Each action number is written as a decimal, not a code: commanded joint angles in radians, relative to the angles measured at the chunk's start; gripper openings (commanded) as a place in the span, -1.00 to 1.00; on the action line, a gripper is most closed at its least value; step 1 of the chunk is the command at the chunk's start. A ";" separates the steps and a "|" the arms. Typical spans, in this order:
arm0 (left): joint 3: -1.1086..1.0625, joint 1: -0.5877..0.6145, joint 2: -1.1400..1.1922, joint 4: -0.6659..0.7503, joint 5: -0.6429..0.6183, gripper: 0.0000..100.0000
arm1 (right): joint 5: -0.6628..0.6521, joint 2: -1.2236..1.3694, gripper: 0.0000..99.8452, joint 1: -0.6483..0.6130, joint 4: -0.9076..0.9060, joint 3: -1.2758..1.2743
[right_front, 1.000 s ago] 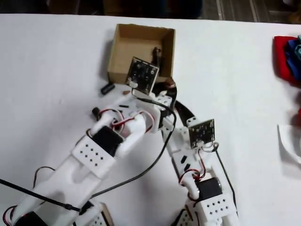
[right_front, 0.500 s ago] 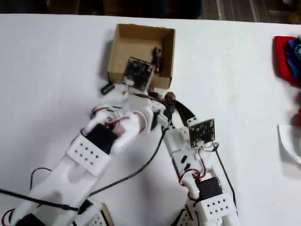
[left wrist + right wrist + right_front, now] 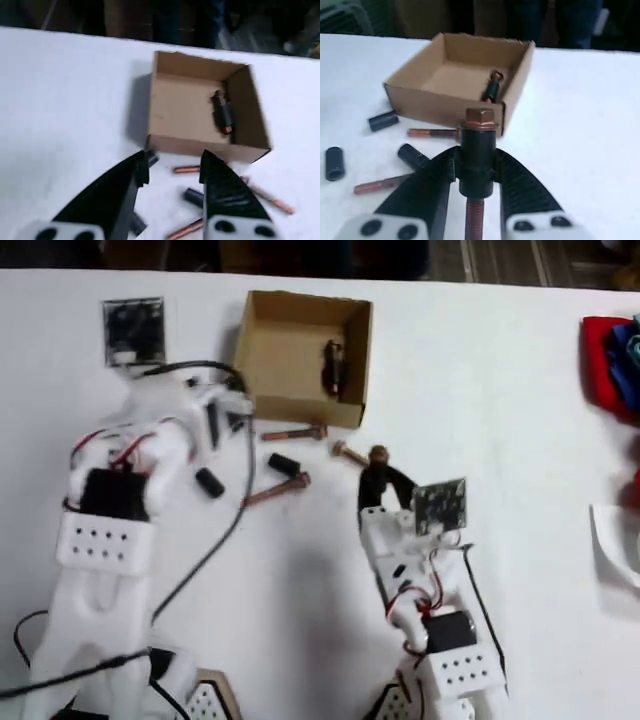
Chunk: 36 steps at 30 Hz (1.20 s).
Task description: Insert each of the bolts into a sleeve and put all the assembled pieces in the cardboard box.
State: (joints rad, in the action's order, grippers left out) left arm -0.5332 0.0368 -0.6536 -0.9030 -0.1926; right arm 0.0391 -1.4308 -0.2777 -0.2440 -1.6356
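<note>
Left arm stretches out left of the box (image 3: 300,408), its left gripper (image 3: 175,160) just beside the box's near left corner, fingers spread with nothing between them

On the table (image 3: 500,360), on the arms' side of the box, lie three loose copper bolts (image 3: 293,432), (image 3: 275,490), (image 3: 350,453) and three short black sleeves (image 3: 383,120), (image 3: 334,163), (image 3: 412,155)

Inside the box, against its right wall, lies one assembled piece (image 3: 332,365): a black sleeve with copper showing at both ends

Right arm sits folded near the box's right corner, its right gripper (image 3: 476,170) clamped on a second piece (image 3: 478,150), held upright: copper hex head on top, black sleeve between the fingers, threaded shank below
</note>
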 commanded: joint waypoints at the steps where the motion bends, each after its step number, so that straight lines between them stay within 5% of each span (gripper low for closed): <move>1: -0.182 0.114 -0.020 0.124 0.037 -0.63 | 0.018 0.120 -0.96 0.036 -0.038 0.273; 10: -0.607 0.224 -0.018 0.551 0.031 -0.63 | 0.020 1.066 -0.96 0.033 -0.306 1.281; 18: -0.677 0.212 -0.017 0.594 0.031 -0.63 | 0.241 1.922 -0.96 -0.012 -0.725 2.444; 24: -0.707 0.140 -0.017 0.601 0.032 -0.63 | 0.190 2.431 -0.96 -0.068 -0.917 3.115; 27: -0.705 0.140 -0.017 0.601 0.032 -0.63 | 0.167 2.600 -0.96 -0.084 -0.924 3.308; 36: -0.711 0.140 -0.017 0.631 0.032 -0.63 | 0.169 2.697 -0.96 -0.081 -0.865 3.222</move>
State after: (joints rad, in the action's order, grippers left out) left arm -1.2482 0.1857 -0.6521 -0.2954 -0.1665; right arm 0.2202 1.2820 -0.3621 -1.1462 1.5574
